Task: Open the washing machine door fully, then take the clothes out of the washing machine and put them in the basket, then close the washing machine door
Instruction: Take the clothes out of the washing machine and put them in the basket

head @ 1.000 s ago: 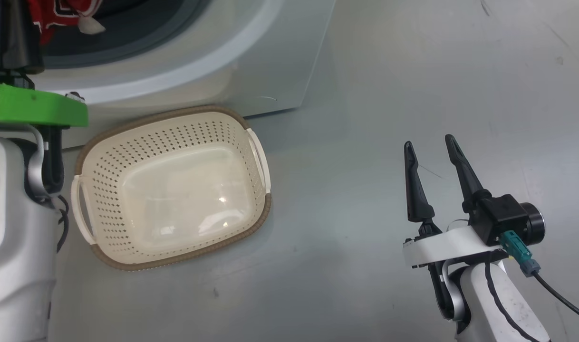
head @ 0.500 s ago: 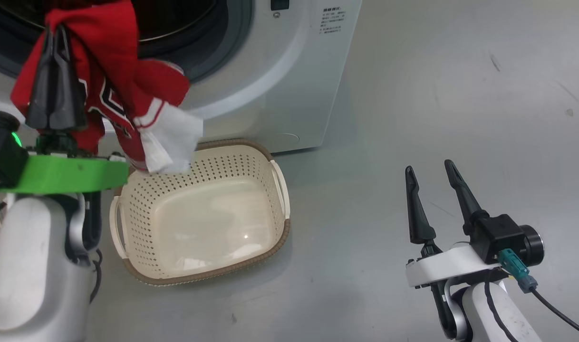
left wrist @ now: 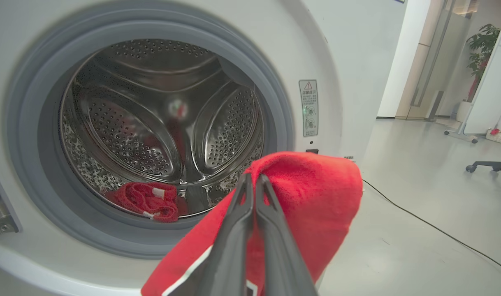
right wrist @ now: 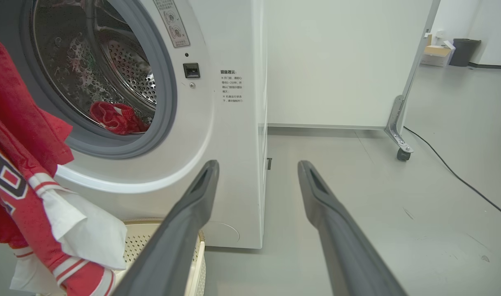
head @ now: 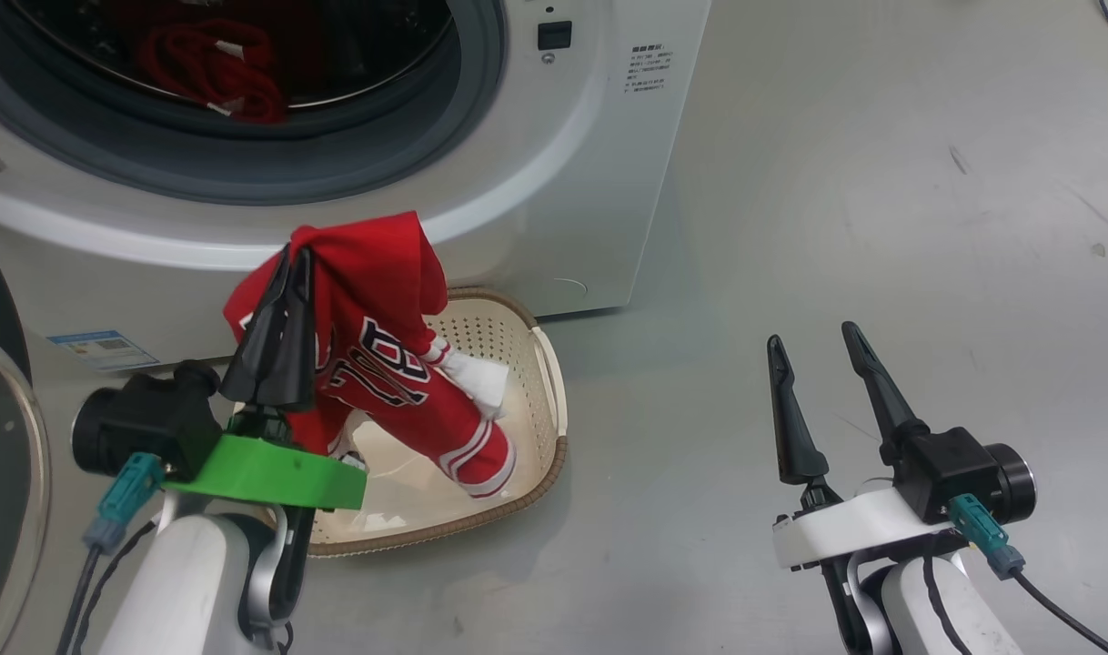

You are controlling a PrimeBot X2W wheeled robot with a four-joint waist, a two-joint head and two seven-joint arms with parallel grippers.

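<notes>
My left gripper point(head: 292, 255) is shut on a red jersey point(head: 399, 364) with white trim and hangs it over the cream basket point(head: 547, 364). The jersey's lower end reaches down inside the basket. In the left wrist view the shut left gripper point(left wrist: 252, 179) pinches the jersey's red cloth point(left wrist: 312, 185). Behind stands the white washing machine point(head: 572, 182), its mouth open, with another red garment point(head: 213, 68) lying in the steel drum point(left wrist: 151, 123). The washing machine door point(head: 4, 473) stands swung open at the far left. My right gripper point(head: 809, 338) is open over the bare floor, holding nothing.
The basket sits on the grey floor against the machine's front. A black cable point(left wrist: 431, 230) runs across the floor to the machine's right. A white panel on a caster point(right wrist: 400, 139) and an office chair base point(left wrist: 489, 166) stand farther off.
The head camera has tilted up towards the drum. My left gripper has brought the jersey from the drum mouth down over the basket, which was empty before. The right gripper has stayed open.
</notes>
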